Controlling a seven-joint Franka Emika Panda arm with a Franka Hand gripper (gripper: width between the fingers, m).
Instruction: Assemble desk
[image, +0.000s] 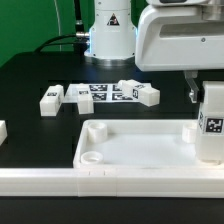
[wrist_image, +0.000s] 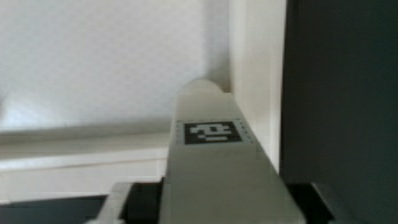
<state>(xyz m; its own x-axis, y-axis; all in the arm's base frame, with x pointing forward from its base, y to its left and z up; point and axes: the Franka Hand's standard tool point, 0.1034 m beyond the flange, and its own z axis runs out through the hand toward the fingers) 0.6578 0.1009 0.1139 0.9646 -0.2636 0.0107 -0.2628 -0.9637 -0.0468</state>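
Observation:
The desk top, a white rectangular tray with a raised rim, lies at the front of the black table. My gripper is shut on a white square-section leg with a tag, held upright at the tray's right end in the exterior view. In the wrist view the leg runs out from between my dark fingers, and its far end points into a corner of the desk top's rim. I cannot tell whether the leg's end touches the tray.
Loose white tagged legs lie in a row behind the tray, around the flat marker board. A long white rail runs along the front edge. The robot base stands at the back.

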